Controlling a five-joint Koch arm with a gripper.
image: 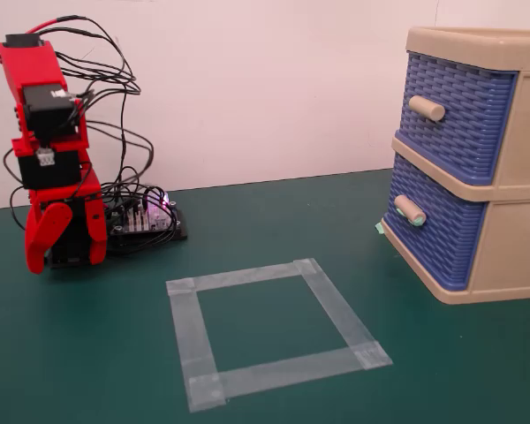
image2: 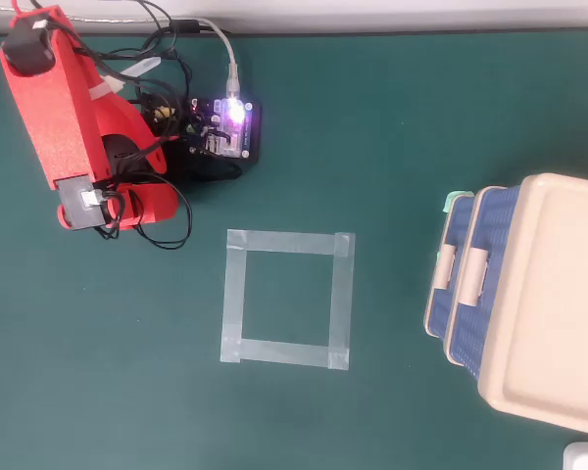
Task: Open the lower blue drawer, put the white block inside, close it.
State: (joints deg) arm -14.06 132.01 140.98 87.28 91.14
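Folded down against my own base, my claw point(image: 60, 237) hangs near the desk point(image: 88, 353) at the left of the fixed view, and its two red jaws look to be part open with nothing between them; the overhead view hides the tips under my arm, so I go by the fixed view alone. Just beside me sits the controller board point(image2: 225, 127) with its tangle of cables. Further out lies a square of tape point(image: 269, 331) on the desk, and nothing rests inside it. I cannot find the white block in either view, so I must locate it before I plan the carry.

Well apart from me, on the right of the fixed view, stands the beige cabinet point(image: 512, 238). The lower blue drawer point(image: 437, 234) is fully shut, its teal-tipped handle point(image: 410, 210) pointing out toward the tape square.

Opening comes first, I judge. To do it well I should have my jaws open early, come in level with that handle, close around its stem behind the tip, and pull straight out along the drawer's line. A slanted pull could drag the light cabinet rather than slide the drawer.
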